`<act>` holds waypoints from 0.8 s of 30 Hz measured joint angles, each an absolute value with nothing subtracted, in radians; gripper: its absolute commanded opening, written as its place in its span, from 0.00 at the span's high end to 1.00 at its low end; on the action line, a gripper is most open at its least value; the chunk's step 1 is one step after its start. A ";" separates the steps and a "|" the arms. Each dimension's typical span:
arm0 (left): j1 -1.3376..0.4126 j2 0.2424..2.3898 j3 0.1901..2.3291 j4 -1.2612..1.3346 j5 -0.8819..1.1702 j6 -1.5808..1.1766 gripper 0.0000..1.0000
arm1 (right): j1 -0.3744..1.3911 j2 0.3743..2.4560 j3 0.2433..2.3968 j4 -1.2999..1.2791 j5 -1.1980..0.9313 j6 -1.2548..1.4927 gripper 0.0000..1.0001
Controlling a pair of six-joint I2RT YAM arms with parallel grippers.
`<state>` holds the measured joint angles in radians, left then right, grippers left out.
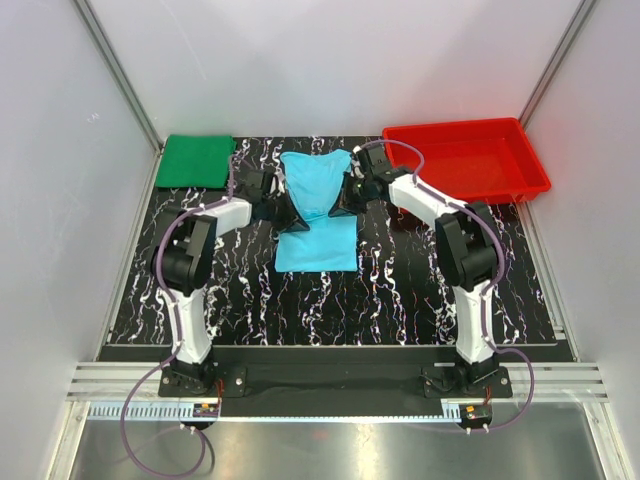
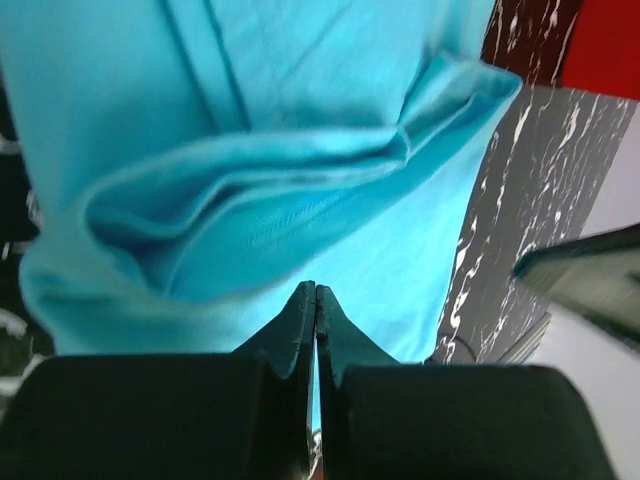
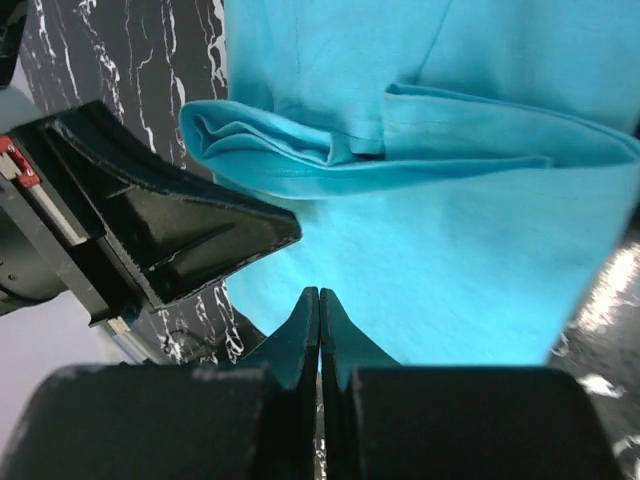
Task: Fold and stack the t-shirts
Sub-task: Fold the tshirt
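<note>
Above blue shirt [image 1: 316,185]: left tool [image 1: 284,208] and right tool [image 1: 346,206], each pressed together, empty. Shirt at middle of desk [image 1: 420,290], far half loosely folded, near half flat. Green shirt [image 1: 196,160] folded, far-left corner. Cloth light, limp, sags; grip layered folds.

No writing, label, brand or number can be read on anything.

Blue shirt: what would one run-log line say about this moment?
left end effector: shut, empty, above blue t-shirt | right end effector: shut, empty, above blue t-shirt | green t-shirt: folded, far left, apart
</note>
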<state>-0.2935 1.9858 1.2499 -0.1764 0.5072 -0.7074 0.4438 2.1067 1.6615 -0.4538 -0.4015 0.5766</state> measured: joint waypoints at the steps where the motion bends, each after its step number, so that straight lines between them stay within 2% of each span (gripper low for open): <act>1: -0.294 2.000 1.262 -0.167 0.509 -0.710 0.98 | 0.446 2.118 1.662 -0.435 -0.424 0.584 1.00; 13: -0.263 2.171 1.432 -0.162 0.536 -0.720 0.98 | 0.403 2.203 1.666 -0.402 -0.510 0.609 1.00; 17: -0.235 2.181 1.468 -0.168 0.535 -0.718 0.92 | 0.386 2.187 1.633 -0.402 -0.515 0.601 1.00; 21: -0.220 2.196 1.544 -0.202 0.535 -0.706 0.82 | 0.385 2.135 1.537 -0.409 -0.525 0.601 1.00; 24: -0.216 2.200 1.607 -0.221 0.535 -0.702 0.81 | 0.385 2.094 1.468 -0.406 -0.544 0.607 1.00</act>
<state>-0.2157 2.2002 1.6070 -0.2214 0.5354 -0.7017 0.3851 2.0945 1.4681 -0.4065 -0.5442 0.6075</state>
